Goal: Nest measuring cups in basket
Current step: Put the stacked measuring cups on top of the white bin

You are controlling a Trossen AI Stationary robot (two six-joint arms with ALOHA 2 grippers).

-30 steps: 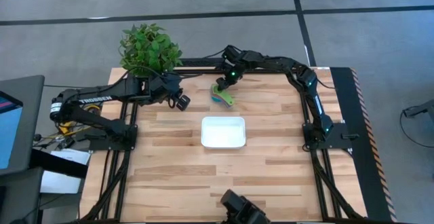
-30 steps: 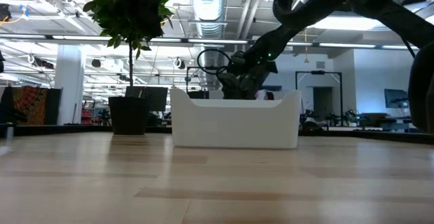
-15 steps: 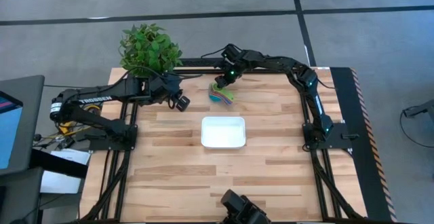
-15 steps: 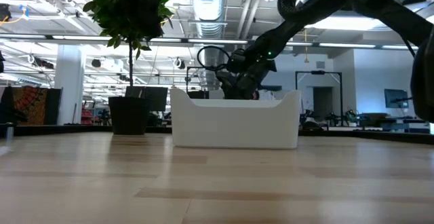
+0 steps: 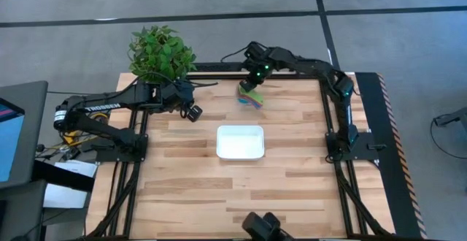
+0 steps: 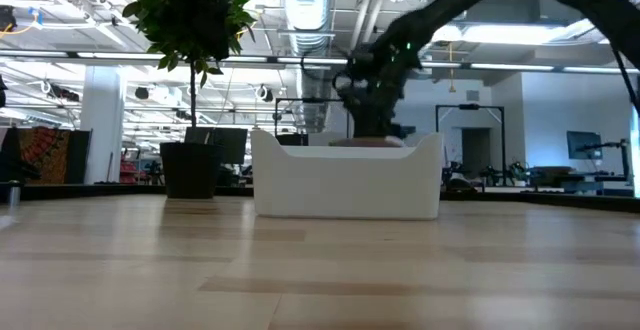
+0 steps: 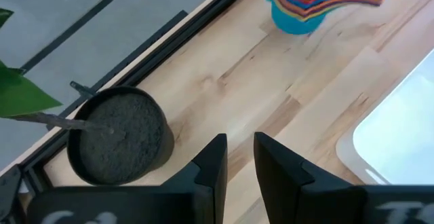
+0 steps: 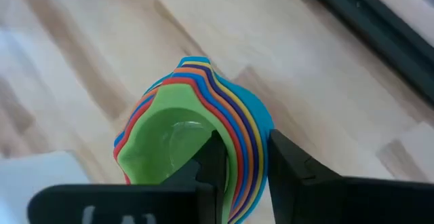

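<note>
Nested stack of measuring cups (image 5: 252,98) gripped by the right end effector (image 5: 254,86) at the far side of the wooden surface (image 5: 292,161), its 2 fingers clamped over the stack's rim, 1 inside the top green bowl and 1 outside. White basket (image 5: 240,142) lying nearer the surface's middle, toward the camera side from the stack and well apart from it, long axis running left to right. Right arm plainly the nearer of the 2. Left end effector (image 5: 193,112) parked beside the potted plant (image 5: 160,51), fingers nearly together on nothing. Stack showing green innermost, then red, orange, yellow and navy edges, light blue outermost, handles fanned to 1 side. From table height, stack mostly hidden behind the basket wall. Probably a carry toward the basket due next.
</note>
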